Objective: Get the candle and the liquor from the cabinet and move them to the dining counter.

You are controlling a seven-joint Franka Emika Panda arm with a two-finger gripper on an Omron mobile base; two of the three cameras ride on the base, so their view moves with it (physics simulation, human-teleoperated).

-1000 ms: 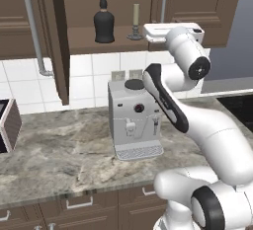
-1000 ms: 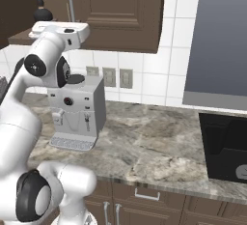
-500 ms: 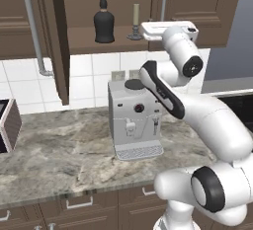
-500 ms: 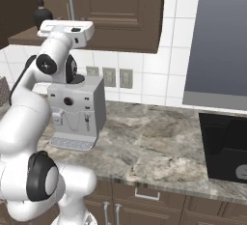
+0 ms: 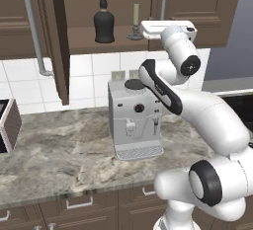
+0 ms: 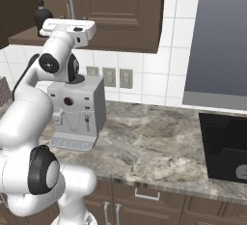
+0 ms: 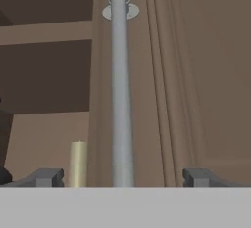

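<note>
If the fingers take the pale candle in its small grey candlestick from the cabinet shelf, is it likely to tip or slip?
The short pale cream candle in its grey metal candlestick stands upright on the dark brown cabinet's shelf. Its round flared base should steady it, yet the thin taper probably tips if pushed high. The waxy-looking stem may slip; gripping low seems safer. The squat black bell-shaped bottle stands beside it, apart.

No text, label, brand or number can be read on anything here, the coffee machine [image 5: 135, 120] under the cabinet [image 5: 207, 7] included.
</note>
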